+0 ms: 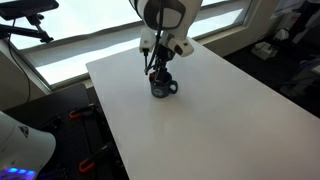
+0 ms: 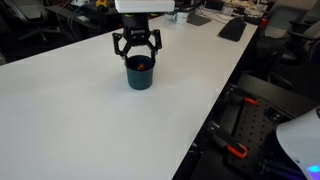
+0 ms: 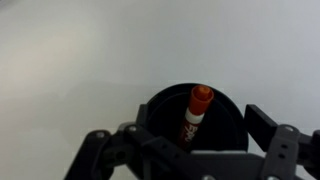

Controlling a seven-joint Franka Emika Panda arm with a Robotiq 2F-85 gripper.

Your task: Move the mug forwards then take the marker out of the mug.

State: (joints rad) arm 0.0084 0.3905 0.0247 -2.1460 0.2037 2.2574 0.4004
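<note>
The white table (image 1: 230, 115) is filling most of both exterior views, and the mug (image 2: 139, 76) is standing upright on it, well in from the edges. The claw (image 2: 138, 55) is hanging directly over the mug, its jaws spread wide, wider than the rim, and gripping nothing. Whether the fingertips are brushing the rim I cannot tell. In the wrist view the claw (image 3: 185, 140) is straddling the mug (image 3: 160, 110) with one finger on either side.

The marker (image 3: 195, 115) is sitting inside the mug, leaning against the wall with its red end poking up towards the camera; it is also showing as a red speck at the mouth in an exterior view (image 2: 143, 66).

The claw seems to be lining up for a grasp, though whether on the mug or the marker is not clear. Either way, it is worth centring first. For the marker, I would be narrowing the jaws onto the red shaft above the rim, then lifting straight up so the mug is not dragged or tipped. For the mug, I would be closing gently across the wall and sliding it low.
</note>
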